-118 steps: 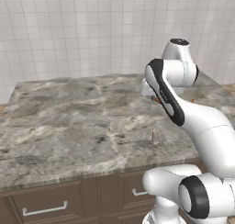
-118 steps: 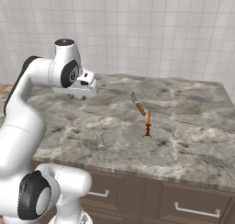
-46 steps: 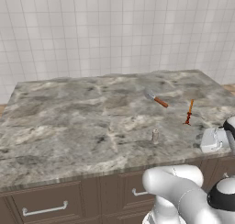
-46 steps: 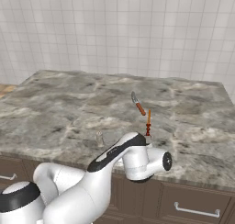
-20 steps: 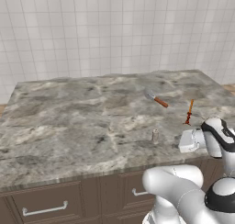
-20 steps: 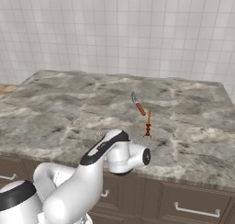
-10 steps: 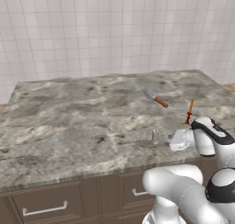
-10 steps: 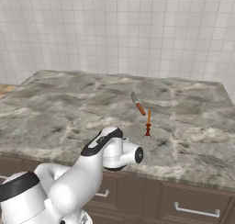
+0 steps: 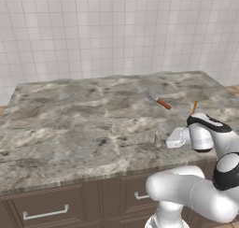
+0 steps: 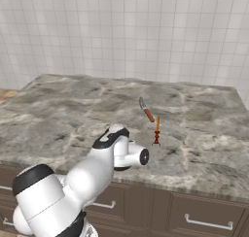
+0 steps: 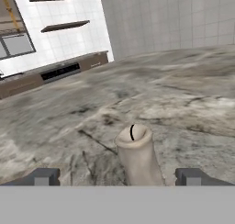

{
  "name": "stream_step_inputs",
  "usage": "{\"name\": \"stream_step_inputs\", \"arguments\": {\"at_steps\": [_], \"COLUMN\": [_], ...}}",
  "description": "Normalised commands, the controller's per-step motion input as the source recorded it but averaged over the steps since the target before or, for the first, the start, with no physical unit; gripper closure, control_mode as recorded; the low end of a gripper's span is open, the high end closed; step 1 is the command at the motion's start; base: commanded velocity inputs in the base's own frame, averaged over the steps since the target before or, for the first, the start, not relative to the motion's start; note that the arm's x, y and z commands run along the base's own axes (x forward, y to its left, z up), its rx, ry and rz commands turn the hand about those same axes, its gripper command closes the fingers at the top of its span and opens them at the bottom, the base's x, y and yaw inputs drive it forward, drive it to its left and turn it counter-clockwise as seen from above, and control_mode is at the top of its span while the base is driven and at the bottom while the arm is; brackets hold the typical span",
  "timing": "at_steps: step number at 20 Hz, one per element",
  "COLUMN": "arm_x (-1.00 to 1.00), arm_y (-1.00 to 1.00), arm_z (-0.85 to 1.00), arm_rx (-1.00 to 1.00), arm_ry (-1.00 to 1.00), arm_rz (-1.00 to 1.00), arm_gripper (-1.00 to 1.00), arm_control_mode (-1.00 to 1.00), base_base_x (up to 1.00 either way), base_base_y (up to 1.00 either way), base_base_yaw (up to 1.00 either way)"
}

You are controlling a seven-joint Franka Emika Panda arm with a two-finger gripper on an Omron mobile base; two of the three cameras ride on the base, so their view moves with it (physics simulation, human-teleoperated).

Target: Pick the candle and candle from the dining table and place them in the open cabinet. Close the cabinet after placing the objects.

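The gripper (image 11: 117, 176) is low over the front edge of the table (image 9: 70, 124). Its two dark tips are spread wide apart. The short candle (image 11: 137, 156) stands right between them. One tip is on each side of it, and neither tip touches it. Nothing is pinched.

The short candle is pale beige and stands upright. A small dark wick shows in its top. In the left base view, the short candle (image 9: 158, 138) is near the front edge of the table, just beside the white hand. In the right base view the arm is in front of it.

The table top is grey-brown stone with dark swirls. Dark brown drawers (image 9: 46, 208) with silver handles sit under it.

A bit farther back stands the orange candle (image 10: 157, 129). It is thin and upright on a small dark red base. It is well apart from the gripper. In the left base view, its orange tip (image 9: 194, 107) peeks up just behind the arm.

Just behind it lies the knife (image 10: 146, 111). It is flat on the table, with an orange handle and a silver blade.

Farthest back is a white tiled wall (image 9: 116, 31).
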Motion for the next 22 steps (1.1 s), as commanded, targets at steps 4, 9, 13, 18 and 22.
{"name": "stream_step_inputs", "arguments": {"at_steps": [4, 9, 13, 18, 22], "arm_x": [0.22, 0.11, 0.11, 0.08, 0.08], "arm_y": [0.00, 0.00, 0.00, 0.20, 0.48], "arm_z": [0.00, -0.10, -0.08, -0.10, -0.13], "arm_rx": [0.00, 0.00, 0.00, 0.00, 0.00], "arm_ry": [0.00, 0.00, 0.00, 0.00, 0.00], "arm_rz": [0.00, 0.00, 0.00, 0.00, 0.00], "arm_gripper": [-1.00, -1.00, -1.00, -1.00, -1.00], "arm_control_mode": [-1.00, -1.00, -1.00, -1.00, -1.00], "base_base_x": [0.00, 0.00, 0.00, 0.00, 0.00], "base_base_y": [0.00, 0.00, 0.00, 0.00, 0.00], "base_base_yaw": [0.00, 0.00, 0.00, 0.00, 0.00]}}
